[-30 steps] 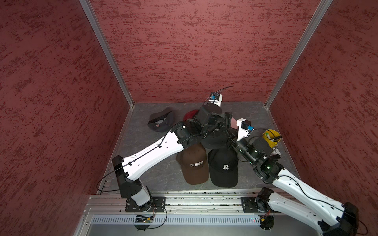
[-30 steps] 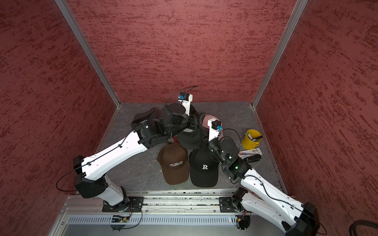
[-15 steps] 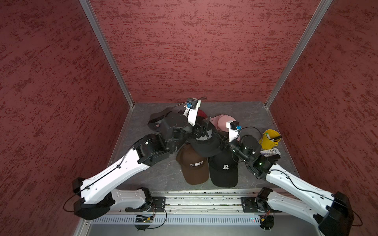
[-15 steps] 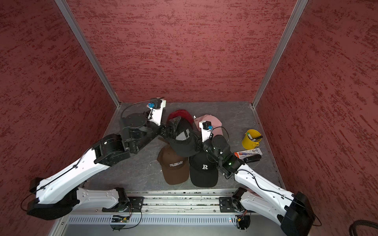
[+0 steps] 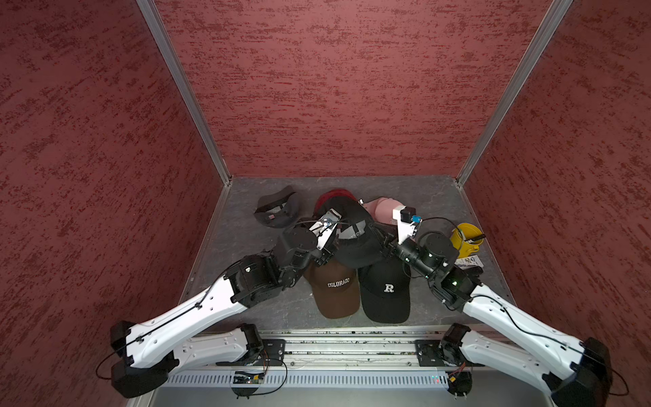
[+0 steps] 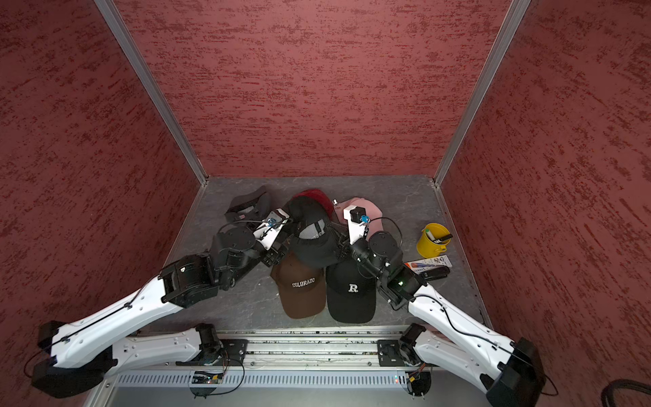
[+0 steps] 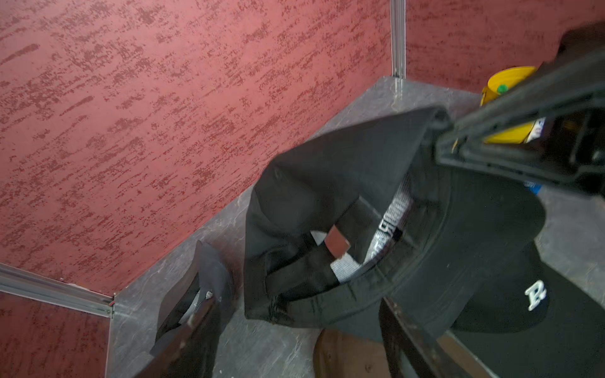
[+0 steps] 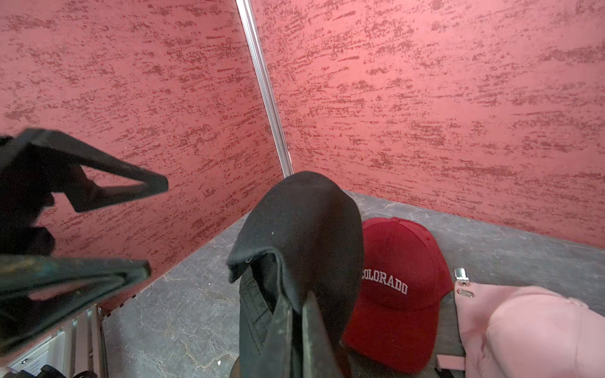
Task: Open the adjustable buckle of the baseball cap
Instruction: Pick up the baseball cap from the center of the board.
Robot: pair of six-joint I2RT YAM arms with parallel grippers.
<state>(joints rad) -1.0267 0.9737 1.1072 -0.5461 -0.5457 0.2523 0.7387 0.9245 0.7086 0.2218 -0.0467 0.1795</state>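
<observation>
Caps are lying nearest the rail, a brown COLORADO cap point(image 5: 334, 292) and a black R cap point(image 5: 385, 296). Just behind and above them the black cap point(image 5: 355, 243) is hanging in the air between the two arms. Its crown is sagging and folding while only the brim is keeping any shape, so I am guessing it is light and soft and will give way rather than resist a pull.

The right gripper point(image 8: 296, 304) is pinching the cap's edge, its fingers point(image 8: 281, 324) pressed together on the cloth. The left gripper point(image 7: 296, 297) is standing spread wide, its fingers point(image 7: 199, 320) sitting to either side of the cap's open back. I cannot tell whether they are brushing it.

Between them the black strap point(image 7: 301, 271) is showing, with a small reddish-brown cloth tag beside it. The strap's buckle is looking to me like the place to take hold, since bare strap would likely slide.

Farther back, a red cap point(image 8: 399, 281) and a pink cap point(image 8: 523, 327) are lying on the floor.
</observation>
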